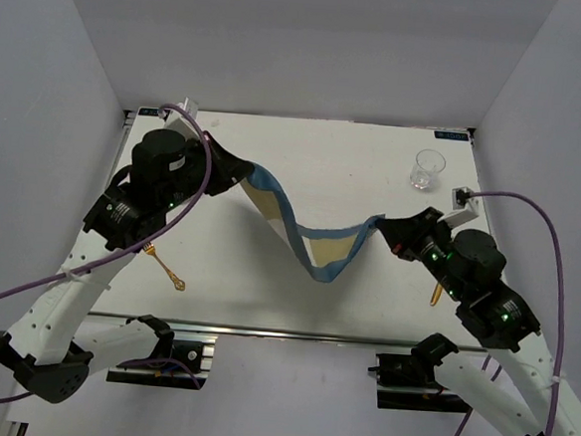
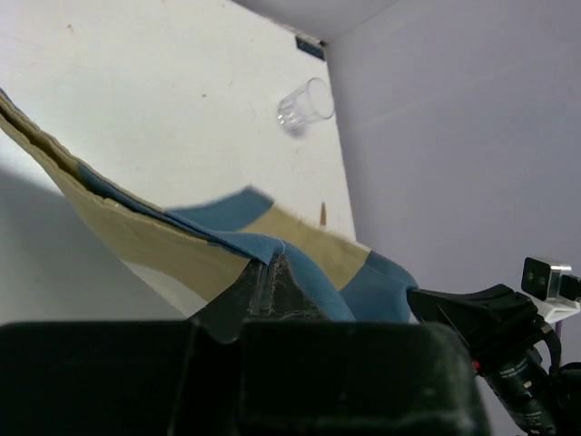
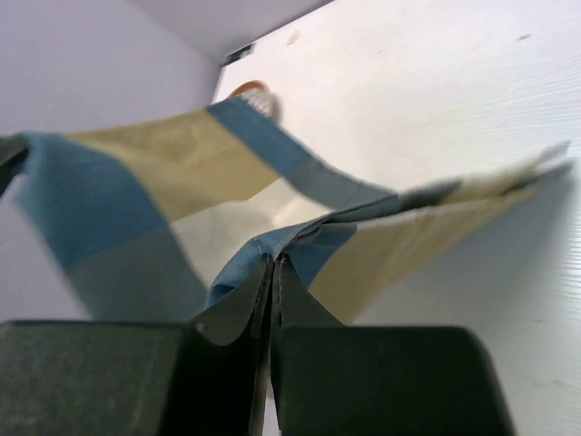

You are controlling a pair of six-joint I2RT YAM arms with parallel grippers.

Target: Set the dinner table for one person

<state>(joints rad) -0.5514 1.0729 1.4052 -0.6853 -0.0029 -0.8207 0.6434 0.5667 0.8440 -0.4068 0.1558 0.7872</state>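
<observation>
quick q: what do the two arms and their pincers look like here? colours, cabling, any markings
Both match: the left arm and right arm have white lower links, black joint housings with small green lights, and black base clamps. A purple cable loops off each wrist. The left pincer and right pincer are matte black with two tapered wedge fingers. No readable markings.

Left arm (image 1: 66, 297), right arm (image 1: 519, 379): white links, black motor housings (image 1: 160, 159), green LEDs (image 1: 504, 316). Purple cable (image 1: 511, 196) behind left pincer (image 1: 244, 175), right pincer (image 1: 383, 224); fingers (image 3: 236, 309) black.
</observation>
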